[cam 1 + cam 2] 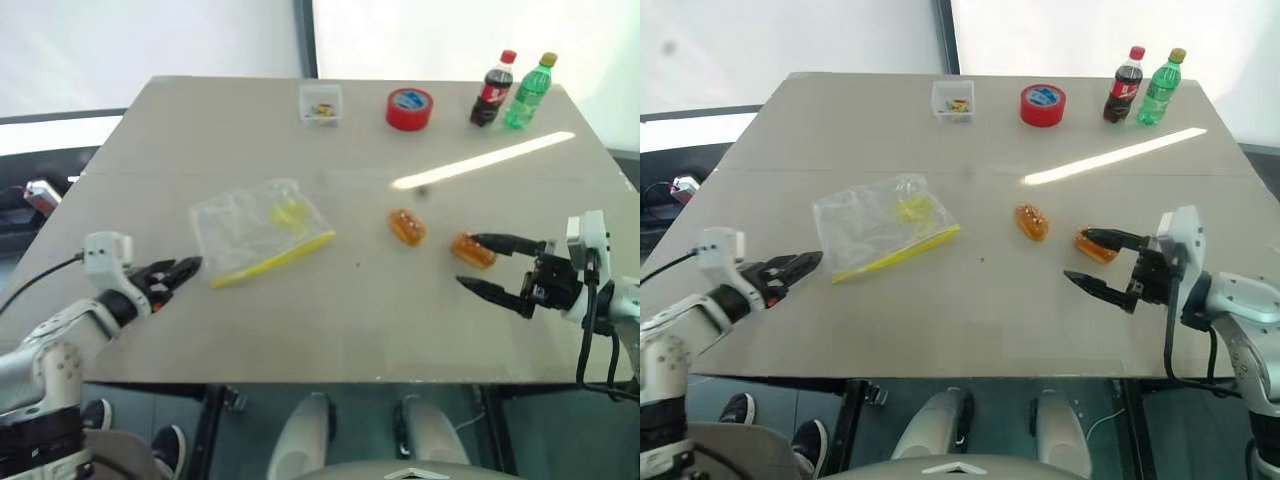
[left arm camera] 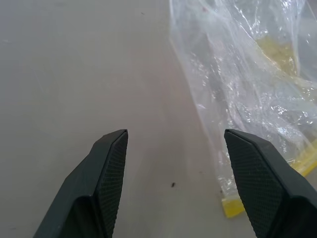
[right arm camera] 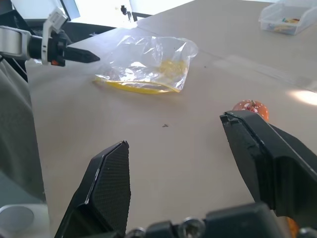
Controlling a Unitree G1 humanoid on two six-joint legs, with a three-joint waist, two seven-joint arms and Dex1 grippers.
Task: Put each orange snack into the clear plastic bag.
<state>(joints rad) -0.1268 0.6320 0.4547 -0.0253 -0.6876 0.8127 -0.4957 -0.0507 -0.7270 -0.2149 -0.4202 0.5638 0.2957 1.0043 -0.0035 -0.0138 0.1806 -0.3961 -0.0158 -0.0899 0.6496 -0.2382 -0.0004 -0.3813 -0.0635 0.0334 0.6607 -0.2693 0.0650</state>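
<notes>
Both orange snacks (image 1: 407, 227) (image 1: 472, 249) lie on table (image 1: 300, 320), unbagged. Clear plastic bag (image 1: 258, 229) left. Left hand (image 1: 183, 272), right hand (image 1: 488, 264) open, empty.

The place looks like a robotics lab or test room: a plain grey worktop (image 1: 350, 330) stands before white screens, staged with a red tape roll (image 1: 410, 108), two drink bottles (image 1: 512, 90) and a small clear box (image 1: 321, 104), with loose cables at its edge.
</notes>
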